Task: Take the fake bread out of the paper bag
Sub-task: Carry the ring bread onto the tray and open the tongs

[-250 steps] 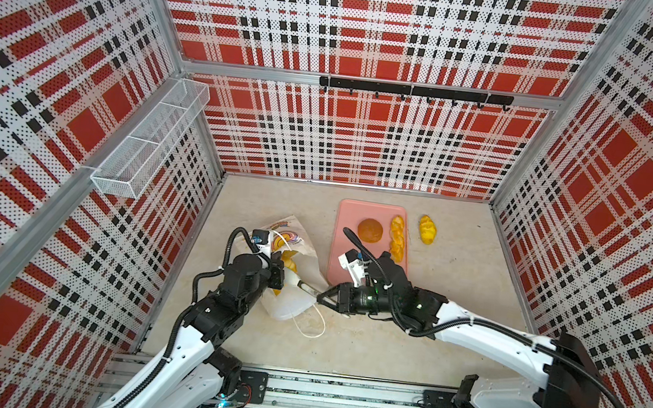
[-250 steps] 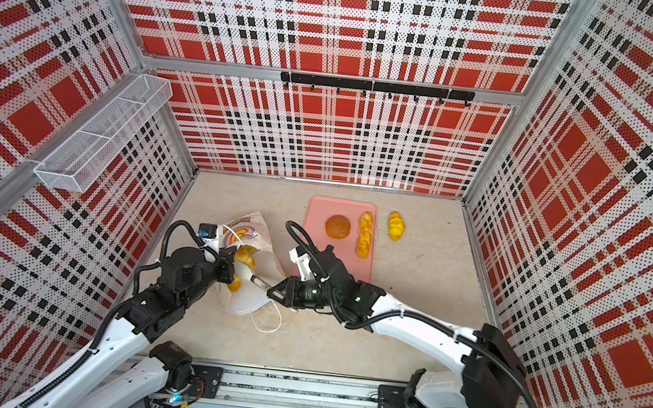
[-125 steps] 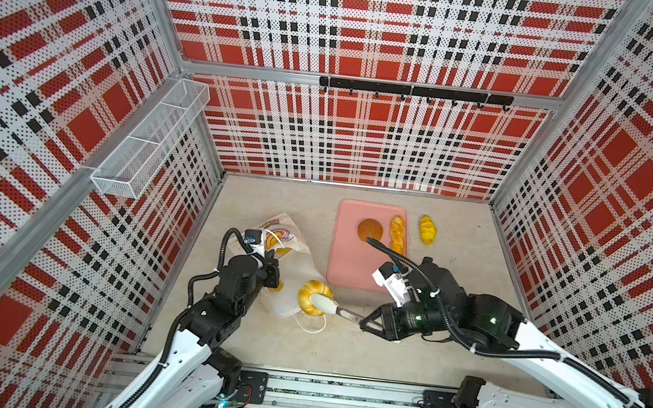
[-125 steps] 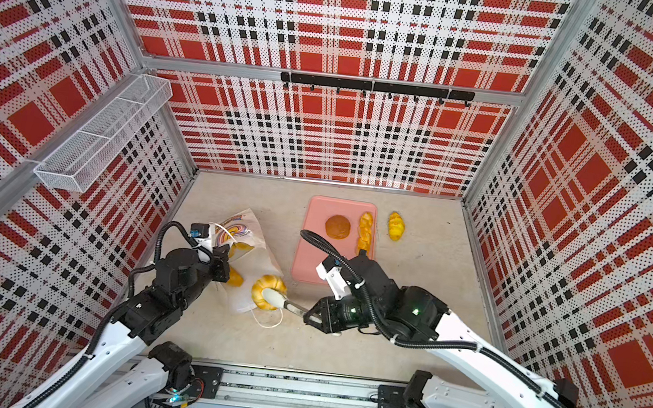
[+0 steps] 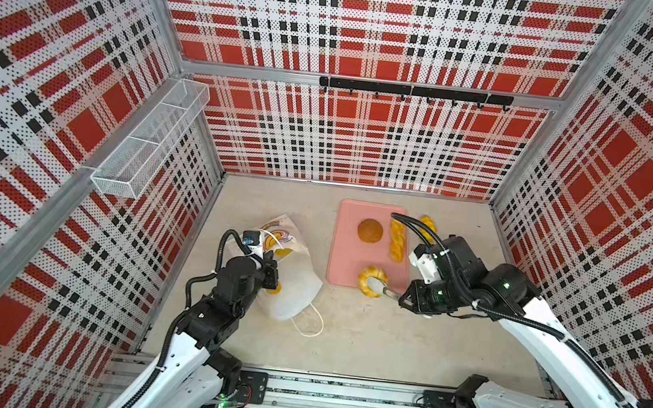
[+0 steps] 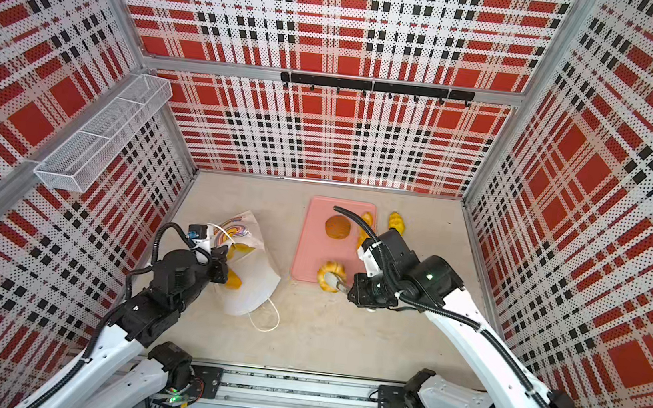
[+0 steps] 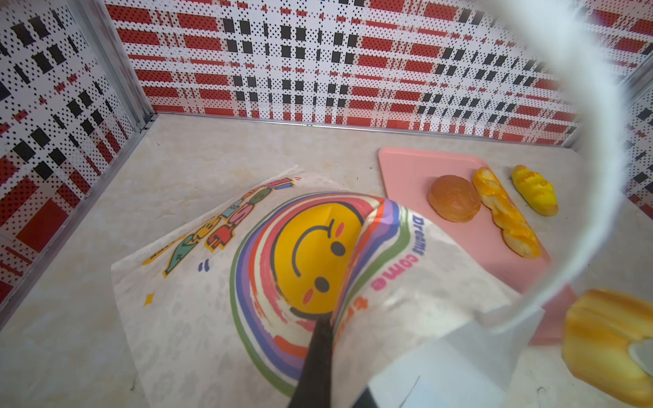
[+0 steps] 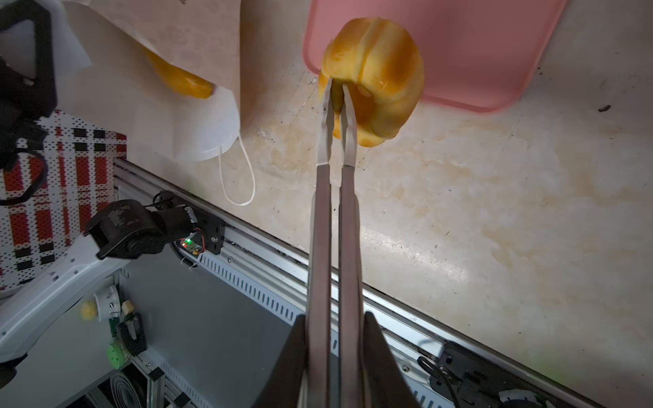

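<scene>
Top view: right tool (image 5: 381, 289) is clamped on a ring bread (image 5: 370, 279) at the near edge of the pink tray (image 5: 348, 237). We judge placing is in hand; next comes a carry inward, then release. Paper bag (image 5: 295, 293) lies on the surface (image 5: 363, 343), long axis back-to-front, cord handle (image 5: 309, 324) frontward. Left wrist: left tool (image 7: 319, 339) is pinched together on bag paper. Right wrist: we note the ring gripped by its rim, tilted.

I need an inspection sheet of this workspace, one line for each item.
Surface: beige tabletop, stained.
Job's things: paper bag lying on its side, bread inside; ring bread held at the near edge of the pink tray; round bun and braided stick on tray; yellow roll beside it.
Clutter: nothing seen.
Grippers: left gripper shut on the paper bag; right gripper shut on the ring bread.
Cables: black hoses looped on both arms.
Surroundings: plaid walls, wire basket, hook rail.
</scene>
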